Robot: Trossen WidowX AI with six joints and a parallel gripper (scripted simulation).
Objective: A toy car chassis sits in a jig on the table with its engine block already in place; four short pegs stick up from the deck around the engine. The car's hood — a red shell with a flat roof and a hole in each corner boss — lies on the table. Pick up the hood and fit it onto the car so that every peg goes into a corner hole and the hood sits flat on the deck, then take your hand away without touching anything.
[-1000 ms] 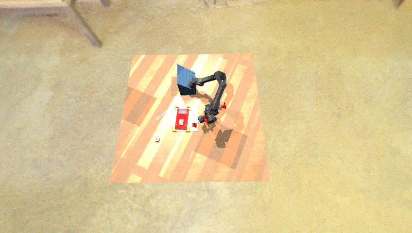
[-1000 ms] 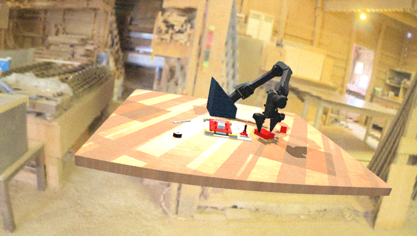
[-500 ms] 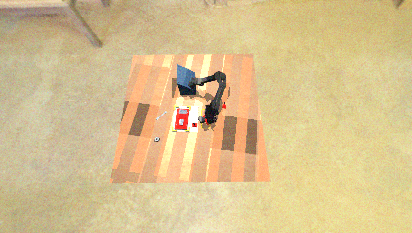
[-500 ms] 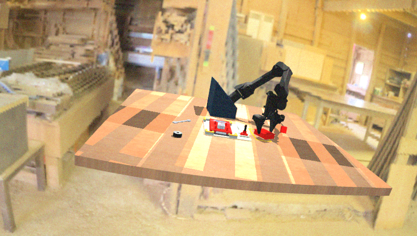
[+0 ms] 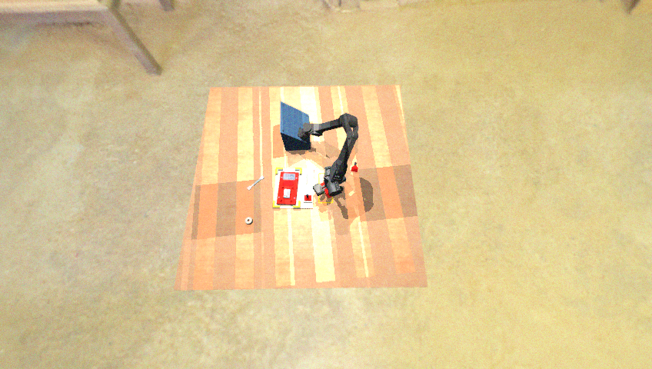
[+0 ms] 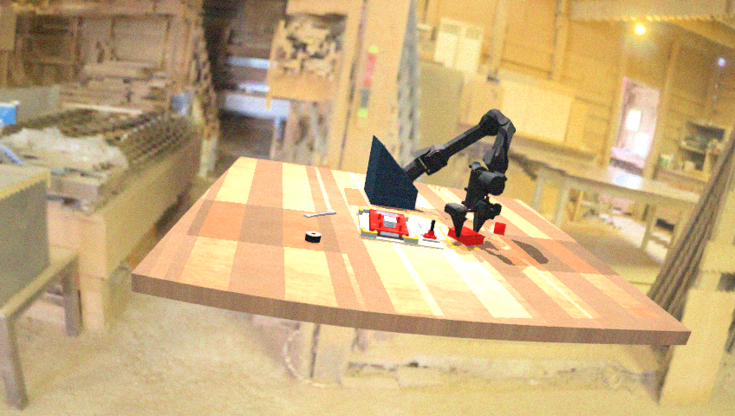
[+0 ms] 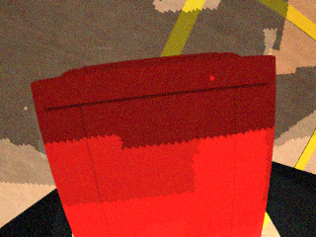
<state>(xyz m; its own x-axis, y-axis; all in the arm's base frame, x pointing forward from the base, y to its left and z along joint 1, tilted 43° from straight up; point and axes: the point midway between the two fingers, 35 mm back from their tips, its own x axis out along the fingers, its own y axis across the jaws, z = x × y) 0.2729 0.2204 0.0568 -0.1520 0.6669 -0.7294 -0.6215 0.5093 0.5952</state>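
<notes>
Red and flat-roofed, the hood (image 6: 466, 236) lies on the striped wooden table (image 6: 319, 278), just to the right of the white jig (image 6: 407, 237) that carries the car chassis (image 6: 387, 222) — not yet on it. The black gripper (image 6: 466, 224) points down over the hood, its two fingers (image 6: 456, 216) set on either side of the shell, jaws partly drawn in but still open and clamping nothing. From the wrist, the hood (image 7: 165, 172) fills most of the view, dark fingers showing at the lower corners. A small red block (image 6: 499, 227) sits near the hood.
</notes>
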